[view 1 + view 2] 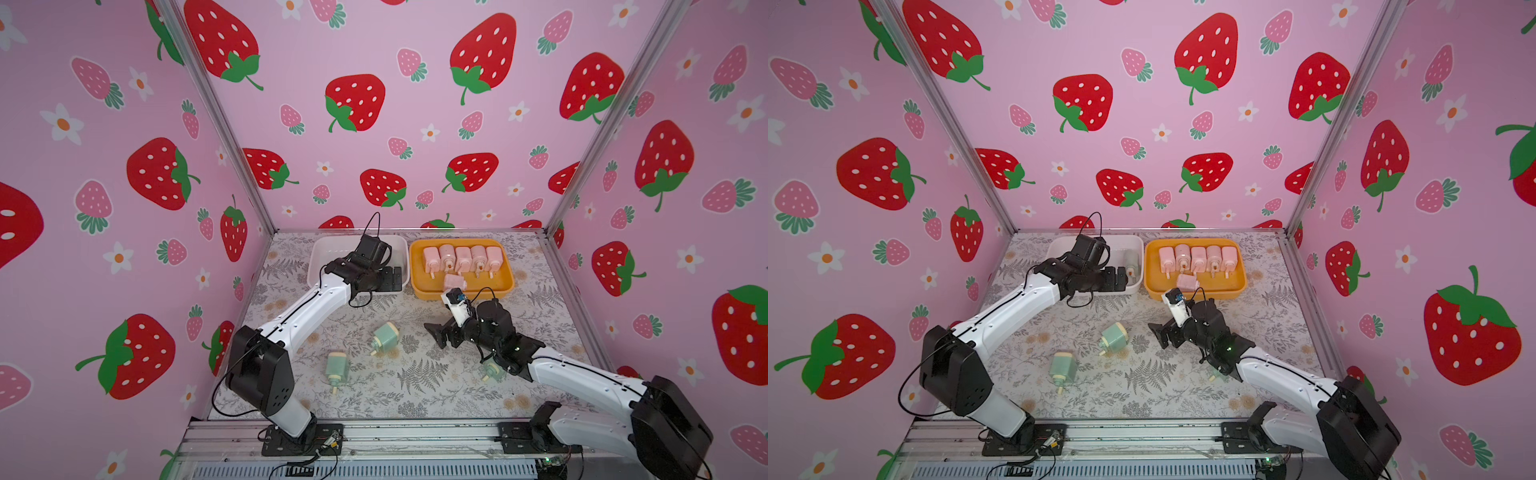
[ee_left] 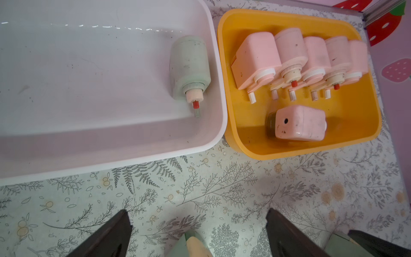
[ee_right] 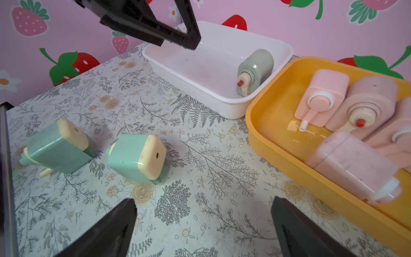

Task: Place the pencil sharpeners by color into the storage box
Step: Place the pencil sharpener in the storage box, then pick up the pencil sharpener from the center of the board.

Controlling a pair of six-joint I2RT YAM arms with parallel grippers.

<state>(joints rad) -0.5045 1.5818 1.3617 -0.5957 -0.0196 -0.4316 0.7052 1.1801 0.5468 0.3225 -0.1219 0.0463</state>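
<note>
**Top views.** A white rectangular plastic box (image 1: 318,249) stands at the back of the floral-patterned table (image 1: 415,395). An orange plastic tray (image 1: 415,278) sits just beside the box, on its right. The left gripper (image 1: 390,279) hangs over the box's near rim with its jaws apart. One mint-green sharpener (image 1: 1131,264) lies inside the box, by the wall nearest the tray. In the tray, five pale pink sharpeners (image 1: 461,257) form a row, and a sixth pink sharpener (image 1: 455,282) lies in front of them. On the table forward of the box are a near green sharpener (image 1: 385,336), a far green sharpener (image 1: 336,368) and a third green sharpener (image 1: 490,372), the last partly hidden under the right arm. The right gripper (image 1: 434,334) is held well above the table, well forward of the box.

**Left wrist view.** The left gripper's fingers (image 2: 106,235) are spread wide and clamp nothing. The mint-green sharpener lies on the box floor with its crank end toward the near wall.

**Right wrist view.** The right gripper's fingers (image 3: 106,229) are spread wide with only bare table between them. The two unhidden green sharpeners lie loose on the table, apart from the box.
</note>
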